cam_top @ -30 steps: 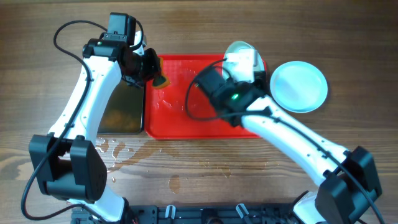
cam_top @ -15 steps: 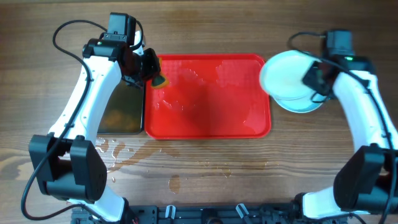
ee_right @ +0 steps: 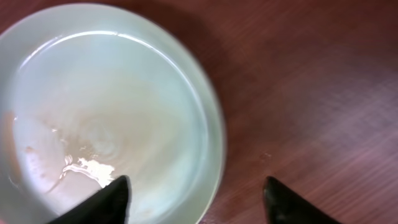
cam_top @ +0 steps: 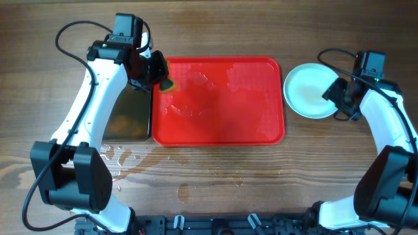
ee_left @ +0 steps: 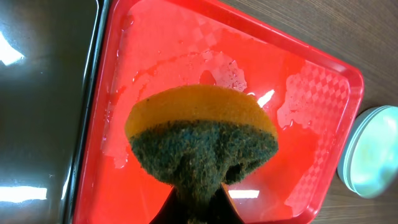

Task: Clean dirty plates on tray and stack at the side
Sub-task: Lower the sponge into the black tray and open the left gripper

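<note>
plates [cam_top: 305,91] now down beside tray [cam_top: 219,134] | right hand [ee_right: 194,190] spread | left hand [cam_top: 155,72] pinches sponge [ee_left: 202,134], fingertips hidden

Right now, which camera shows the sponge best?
The left wrist view: the sponge is mid-frame, yellow top and green scrubbing side clear, pinched over the red tray. Overhead shows only a small corner by the left gripper. The right wrist view misses it.

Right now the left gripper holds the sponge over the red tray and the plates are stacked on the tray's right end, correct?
Not quite. The plates sit on the wooden table just past the tray's right edge, not on the tray, as the overhead view shows. The left gripper does hold the sponge over the tray.
</note>
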You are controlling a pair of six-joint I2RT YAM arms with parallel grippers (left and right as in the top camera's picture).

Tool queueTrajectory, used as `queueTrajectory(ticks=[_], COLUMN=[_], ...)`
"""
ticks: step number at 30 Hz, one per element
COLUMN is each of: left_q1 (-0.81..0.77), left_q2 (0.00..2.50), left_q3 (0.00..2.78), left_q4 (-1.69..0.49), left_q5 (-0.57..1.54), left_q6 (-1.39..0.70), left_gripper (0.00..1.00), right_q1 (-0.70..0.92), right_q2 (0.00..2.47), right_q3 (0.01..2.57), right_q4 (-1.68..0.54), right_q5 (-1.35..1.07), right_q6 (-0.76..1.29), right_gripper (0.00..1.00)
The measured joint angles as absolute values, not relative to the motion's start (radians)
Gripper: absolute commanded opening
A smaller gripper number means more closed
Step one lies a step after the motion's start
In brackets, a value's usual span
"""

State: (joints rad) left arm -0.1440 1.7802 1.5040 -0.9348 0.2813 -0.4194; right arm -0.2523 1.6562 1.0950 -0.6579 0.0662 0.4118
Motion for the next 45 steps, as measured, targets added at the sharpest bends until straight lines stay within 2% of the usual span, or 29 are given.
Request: queueTrajectory(ticks=[8,13,15,18,20,29,31,32,33,36,38,43,45], left_q1=[-0.116,-0.057,-0.049,-0.049,-0.049,-0.038,-0.036,-0.036,-0.036,-0.036,-0.036,-0.035,-0.032], left_q2=[1.776,1.766,1.766,1.77,1.788,2.009,2.036,2.04,2.042,2.042,2.042,2.04,2.025], left_q3=[1.504,1.504,1.504,1.504,1.504,1.504,1.503,1.503,1.503,1.503,1.503,1.512,1.537], left_q4=[-0.983,-1.066,-1.069,-1.069,-1.069,-1.017,-1.011,-1.01,-1.006,-1.002,-1.002,-1.074,-1.128], left_q5=[0.258,0.158,0.073,-0.02,-0.051,-0.086,-0.086,-0.086,-0.086,-0.089,-0.091,-0.093,-0.093], left_q6=[-0.398,-0.339,-0.317,-0.245,-0.208,-0.157,-0.154,-0.153,-0.149,-0.144,-0.142,-0.14,-0.14], left_gripper=[0.04,0.04,0.04,0.04,0.04,0.04,0.13,0.22,0.36,0.65,0.7,0.75,0.83], right_q1=[-0.231,-0.111,-0.041,0.048,0.091,0.118,0.118,0.118,0.118,0.118,0.118,0.118,0.118], right_q2=[1.644,1.578,1.575,1.576,1.575,1.576,1.576,1.576,1.576,1.576,1.576,1.576,1.575], right_q3=[1.147,1.174,1.176,1.176,1.176,1.176,1.176,1.176,1.176,1.176,1.176,1.181,1.198], right_q4=[-0.693,-0.695,-0.695,-0.693,-0.691,-0.701,-0.702,-0.702,-0.702,-0.709,-0.713,-0.723,-0.736], right_q5=[-0.165,-0.225,-0.237,-0.239,-0.224,-0.175,-0.175,-0.175,-0.175,-0.175,-0.175,-0.175,-0.175], right_q6=[0.319,0.286,0.281,0.271,0.262,0.263,0.263,0.263,0.263,0.263,0.263,0.263,0.263], right_gripper=[0.76,0.8,0.81,0.91,0.92,0.93,0.93,0.94,0.93,0.94,0.93,0.94,0.94])
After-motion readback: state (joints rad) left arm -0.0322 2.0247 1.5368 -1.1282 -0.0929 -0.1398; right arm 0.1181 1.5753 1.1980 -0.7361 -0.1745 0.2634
